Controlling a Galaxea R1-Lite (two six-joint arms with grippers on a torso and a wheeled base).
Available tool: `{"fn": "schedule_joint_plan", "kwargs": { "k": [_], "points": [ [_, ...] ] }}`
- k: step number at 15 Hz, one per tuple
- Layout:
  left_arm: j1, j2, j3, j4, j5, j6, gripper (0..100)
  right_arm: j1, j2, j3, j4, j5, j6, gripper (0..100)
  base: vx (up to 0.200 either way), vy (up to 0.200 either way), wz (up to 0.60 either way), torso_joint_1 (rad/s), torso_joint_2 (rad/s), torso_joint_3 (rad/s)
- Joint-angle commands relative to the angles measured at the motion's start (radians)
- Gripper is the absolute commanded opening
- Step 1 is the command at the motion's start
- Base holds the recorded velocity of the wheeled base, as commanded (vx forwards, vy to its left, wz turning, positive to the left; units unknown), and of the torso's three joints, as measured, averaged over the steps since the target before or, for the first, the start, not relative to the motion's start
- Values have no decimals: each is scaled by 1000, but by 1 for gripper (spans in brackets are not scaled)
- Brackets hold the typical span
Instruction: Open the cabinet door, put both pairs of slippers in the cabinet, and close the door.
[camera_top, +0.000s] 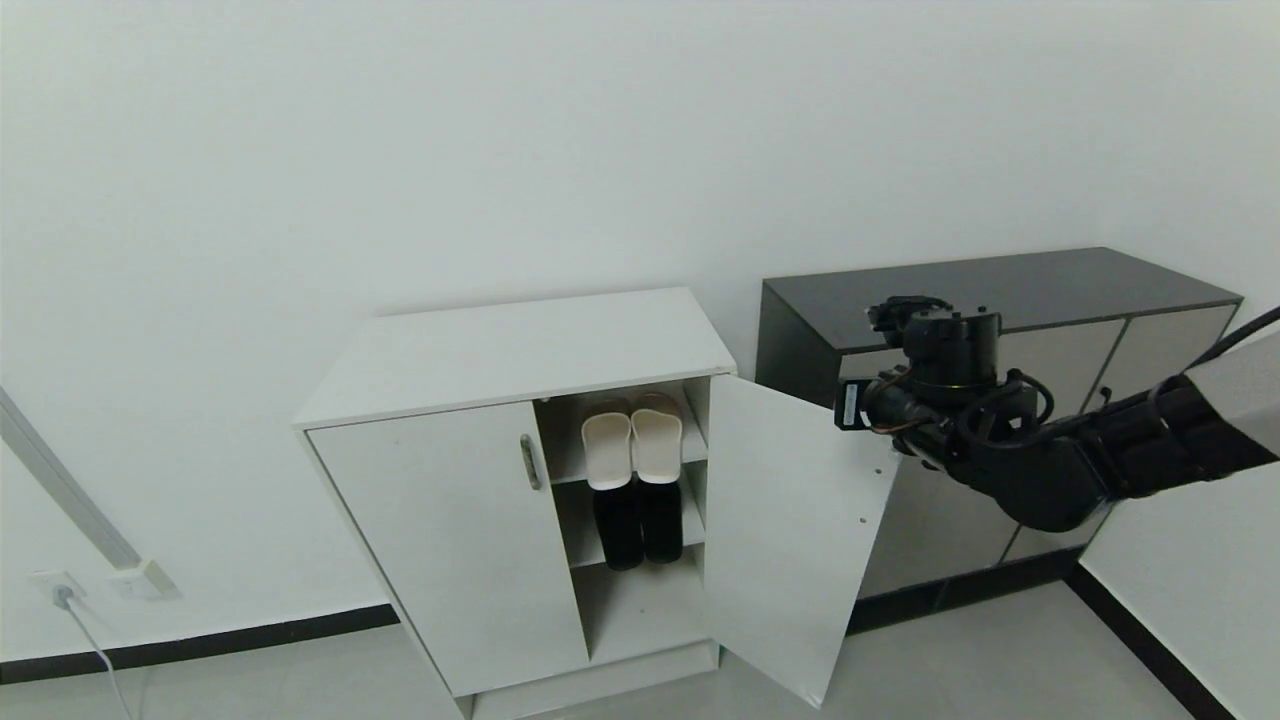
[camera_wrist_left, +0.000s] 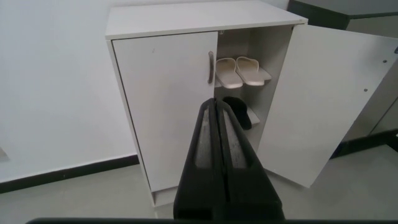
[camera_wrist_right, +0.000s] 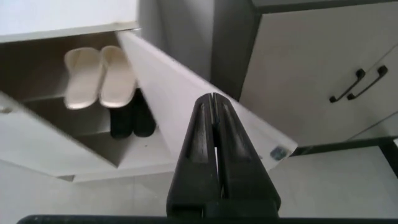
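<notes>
Empty right claw (camera_wrist_right: 213, 102) pressed together; left claw (camera_wrist_left: 216, 107) same. Open door (camera_top: 790, 530) sits just ahead of right claw, with white slippers (camera_top: 632, 447) and black slippers (camera_top: 638, 520) shelved beyond it. Risk: the push glances off the door edge, or overhanging slippers block closing.

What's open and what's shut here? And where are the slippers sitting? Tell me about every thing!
Right cabinet door: open, swung wide.
Left cabinet door: shut.
White slippers: inside the cabinet, side by side on the upper shelf.
Black slippers: inside, on the shelf below.
Left gripper: shut, holding nothing.
Right gripper: shut, holding nothing.
Dark sideboard doors: shut.
</notes>
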Motion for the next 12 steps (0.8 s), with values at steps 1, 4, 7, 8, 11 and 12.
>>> {"fn": "schedule_joint_plan", "kwargs": {
  "k": [1,4,7,8,11,12],
  "points": [
    [0,1,0,0,0,0,0,-33,99,-72,-1,14,3,0,0,0,0,0,0,0],
    [0,1,0,0,0,2,0,-45,152,-114,-1,25,5,0,0,0,0,0,0,0],
    [0,1,0,0,-2,2,0,-59,181,-141,-4,27,5,0,0,0,0,0,0,0],
    [0,1,0,0,0,2,0,-59,185,-143,-4,30,5,0,0,0,0,0,0,0],
    [0,1,0,0,-2,2,0,-67,198,-144,-4,30,5,0,0,0,0,0,0,0],
    [0,1,0,0,0,2,0,-70,201,-144,-5,30,5,0,0,0,0,0,0,0]
  ]
}}
